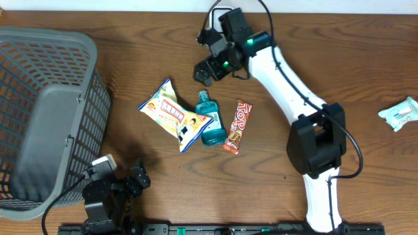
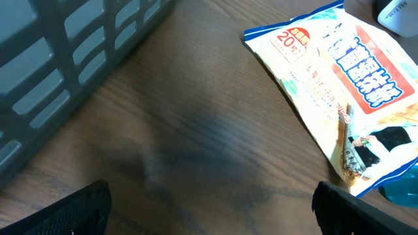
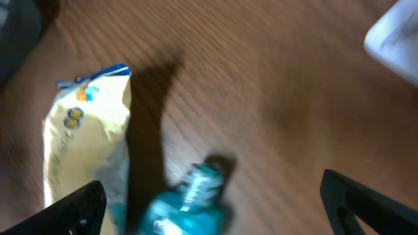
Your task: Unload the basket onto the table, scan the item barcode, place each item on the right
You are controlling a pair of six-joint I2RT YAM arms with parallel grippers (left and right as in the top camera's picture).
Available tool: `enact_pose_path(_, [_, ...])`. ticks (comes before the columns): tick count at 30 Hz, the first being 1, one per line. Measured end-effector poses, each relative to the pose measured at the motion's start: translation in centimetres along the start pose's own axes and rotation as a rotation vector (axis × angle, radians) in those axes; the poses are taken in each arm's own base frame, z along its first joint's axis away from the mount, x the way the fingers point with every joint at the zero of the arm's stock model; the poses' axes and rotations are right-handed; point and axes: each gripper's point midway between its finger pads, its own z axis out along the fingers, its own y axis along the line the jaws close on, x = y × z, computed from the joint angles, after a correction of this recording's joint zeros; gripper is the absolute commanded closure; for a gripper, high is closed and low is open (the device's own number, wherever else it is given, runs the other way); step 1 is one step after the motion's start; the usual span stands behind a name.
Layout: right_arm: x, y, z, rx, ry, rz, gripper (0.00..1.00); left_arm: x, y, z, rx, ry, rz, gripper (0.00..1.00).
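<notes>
Three items lie mid-table: a yellow snack bag (image 1: 173, 116), a teal bottle (image 1: 208, 121) beside it, and a red candy bar (image 1: 238, 127). My right gripper (image 1: 206, 54) hangs open behind them, holding nothing. In the right wrist view the blurred teal bottle (image 3: 189, 202) lies on the wood below the open right gripper (image 3: 215, 209), apart from both fingers, with the snack bag (image 3: 85, 143) to its left. My left gripper (image 1: 139, 179) rests open at the front left. In its own view the left gripper (image 2: 212, 215) is empty over bare wood, and the snack bag (image 2: 346, 85) lies ahead to the right.
A large grey plastic basket (image 1: 39, 111) stands at the left edge, its wall (image 2: 59, 59) close to my left gripper. A small white and green packet (image 1: 400, 114) lies at the far right. Brown wood shows between the items and the table's front edge.
</notes>
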Motion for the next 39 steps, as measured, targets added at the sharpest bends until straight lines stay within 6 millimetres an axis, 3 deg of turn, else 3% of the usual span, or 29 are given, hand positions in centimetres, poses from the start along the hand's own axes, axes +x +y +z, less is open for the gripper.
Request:
enact_pose_path(7, [1.1,2.7,2.3,0.099,0.050,0.182,0.30,0.0,0.0,0.0,0.000,0.000,0.000,0.02])
enact_pose_path(11, [3.1,1.8,5.2,0.237,0.100,0.253,0.34,0.0,0.0,0.0,0.000,0.000,0.000,0.02])
enact_pose_path(16, [6.4,-0.9,8.9,0.385,0.169,0.334,0.41,0.0,0.0,0.0,0.000,0.000,0.000,0.02])
enact_pose_path(25, [6.7,-2.1,9.3,0.452,0.154,0.385,0.91,0.0,0.0,0.0,0.000,0.000,0.000,0.02])
enact_pose_path(39, [6.5,-2.0,8.7,0.457,0.145,0.388,0.96,0.0,0.0,0.0,0.000,0.000,0.000,0.02])
